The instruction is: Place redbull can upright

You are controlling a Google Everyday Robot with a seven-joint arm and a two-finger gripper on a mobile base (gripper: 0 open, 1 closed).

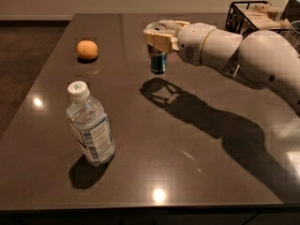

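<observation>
The redbull can point(158, 61), slim with a blue and silver body, is upright at the middle back of the dark table point(154, 139). My gripper point(162, 33) comes in from the right and its tan fingers point(157, 41) are shut around the can's top. The can's base is at or just above the tabletop; I cannot tell whether it touches. The gripper's shadow lies on the table just in front of the can.
A clear plastic water bottle point(90, 125) with a white cap stands at the front left. An orange point(87, 49) lies at the back left. A black wire basket point(253, 14) sits at the back right, behind my arm point(243, 55).
</observation>
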